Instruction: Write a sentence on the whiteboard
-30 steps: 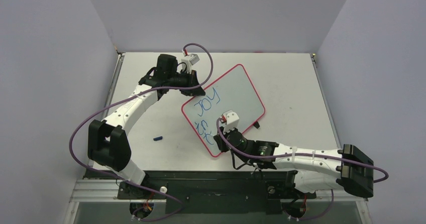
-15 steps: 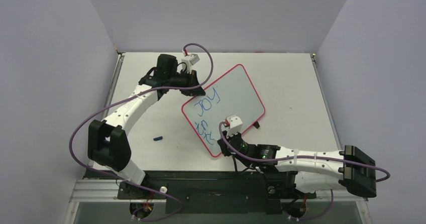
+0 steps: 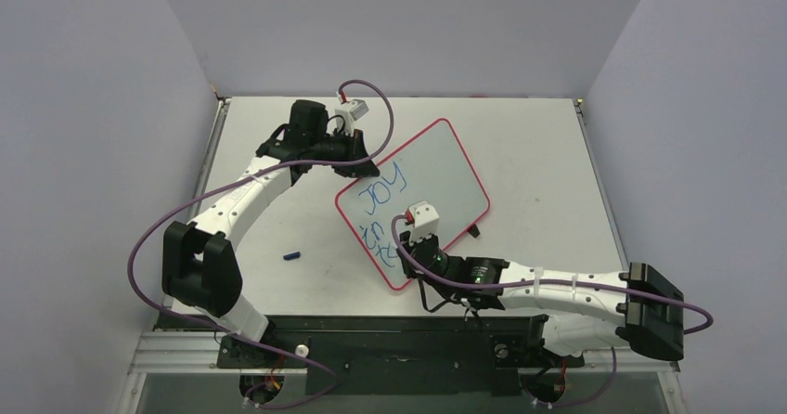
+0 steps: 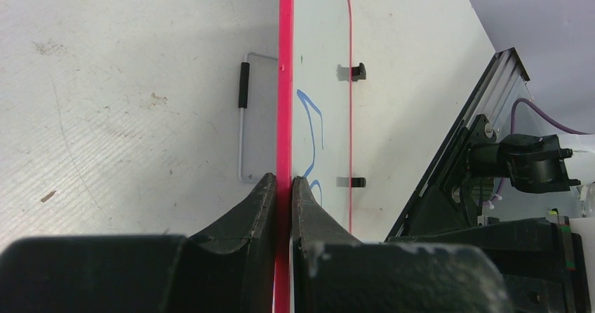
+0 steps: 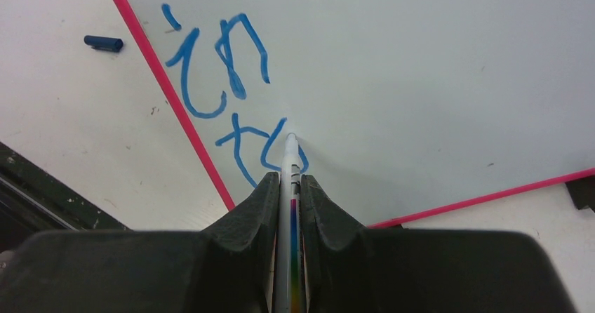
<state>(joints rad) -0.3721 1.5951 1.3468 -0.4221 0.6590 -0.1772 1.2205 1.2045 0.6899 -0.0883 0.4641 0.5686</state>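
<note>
The whiteboard [image 3: 436,177], white with a thin red-pink frame, lies tilted on the table and carries blue writing. My left gripper [image 3: 364,165] is shut on its far left edge; in the left wrist view the red frame [image 4: 284,81] runs between the closed fingers [image 4: 256,208]. My right gripper [image 3: 406,250] is shut on a white marker [image 5: 291,208] with a rainbow stripe. The marker's tip rests on the board [image 5: 421,81] at a blue loop beside the written letters near the board's lower corner.
A blue marker cap [image 3: 292,255] lies on the table left of the board, and shows in the right wrist view [image 5: 103,43]. The board's wire stand [image 4: 243,116] and black feet [image 4: 356,71] show in the left wrist view. The black base rail [image 3: 371,326] runs along the near edge.
My right gripper with the marker dipped toward the near edge, then moved back up and left over the board's lower corner. The left arm and the board have not moved.
</note>
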